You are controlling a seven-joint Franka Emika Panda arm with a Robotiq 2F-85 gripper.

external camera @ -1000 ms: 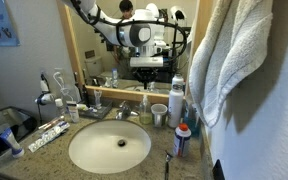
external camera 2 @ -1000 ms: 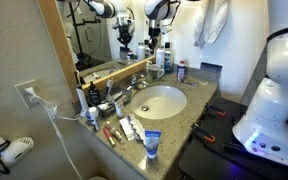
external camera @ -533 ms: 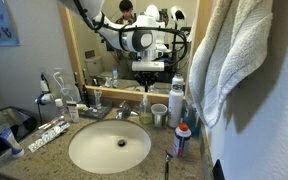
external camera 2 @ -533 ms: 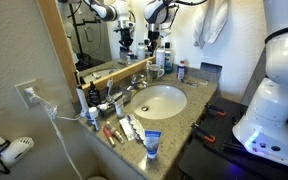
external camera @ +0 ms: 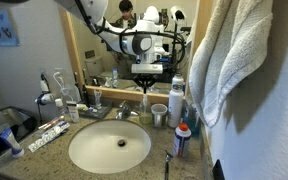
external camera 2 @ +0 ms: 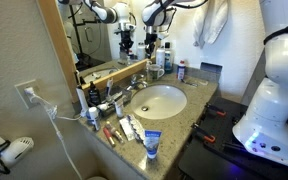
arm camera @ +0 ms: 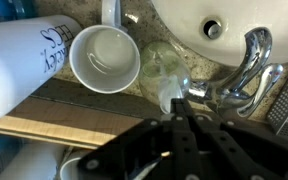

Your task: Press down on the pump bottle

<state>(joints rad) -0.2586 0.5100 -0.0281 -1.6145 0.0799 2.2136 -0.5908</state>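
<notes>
Pressing is judged not yet done. In an exterior view, the black two-fingered Robotiq gripper (external camera: 147, 84) hangs at 12 o'clock of the small yellowish-green pump bottle (external camera: 146, 110), just above its slim head. A white ceramic mug (external camera: 160, 114) stands at the bottle's 3 o'clock.

In an exterior view, the gripper (external camera 2: 152, 45) is seen over the back edge of the speckled stone countertop (external camera 2: 202, 98); the bottle is small but can be made out.

In the wrist view, the fingers appear drawn together with nothing held. Their tips lie at 6 o'clock of the bottle (arm camera: 162, 72), and contact cannot be confirmed. The mug (arm camera: 106, 58) sits at its 9 o'clock and a chrome faucet (arm camera: 246, 65) at 3 o'clock.

The tips are best centred over the pump head and the descent kept straight, so that the light bottle is not tipped towards the mug.
</notes>
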